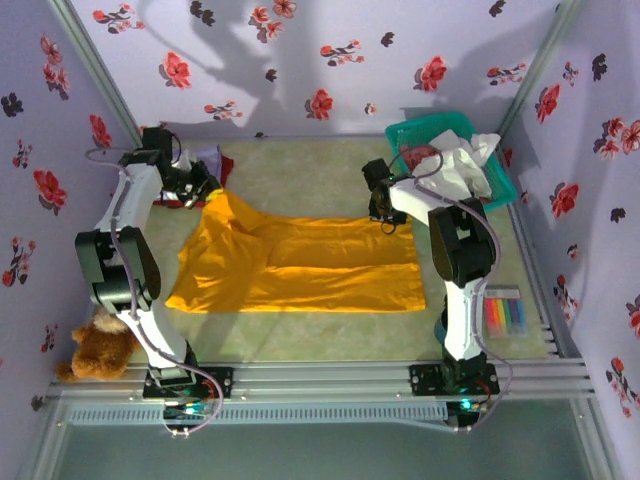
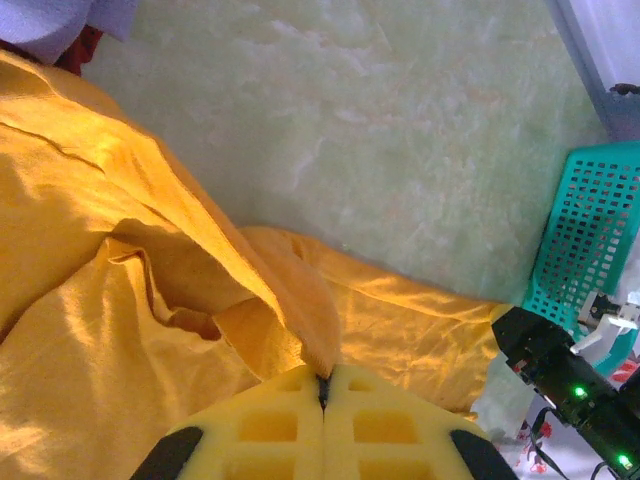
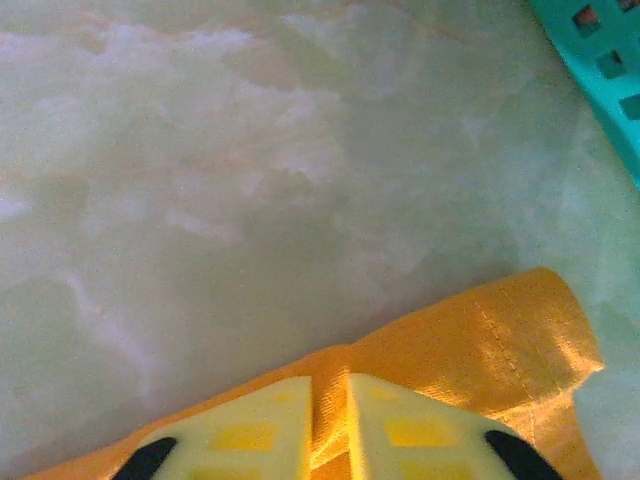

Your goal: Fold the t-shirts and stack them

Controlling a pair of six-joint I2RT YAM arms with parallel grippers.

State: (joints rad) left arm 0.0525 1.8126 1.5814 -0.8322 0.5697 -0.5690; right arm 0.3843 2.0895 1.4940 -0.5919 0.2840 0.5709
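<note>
Lavender walls printed with red and dark flowers close in the back (image 1: 330, 90), the left (image 1: 40, 150) and the right (image 1: 600, 150), meeting at slanted grey metal corner posts (image 1: 95, 65). The counter (image 1: 300, 180) has a pale green, cloudy marbled surface, and silver aluminium rails (image 1: 320, 380) run along its near edge. Even light falls from above, and soft grey shadows (image 1: 200, 40) spread over the back wall.

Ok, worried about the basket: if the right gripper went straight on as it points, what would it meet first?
The orange t-shirt edge between the right gripper's fingers, then likely bare table; the teal basket sits off to the side.
</note>
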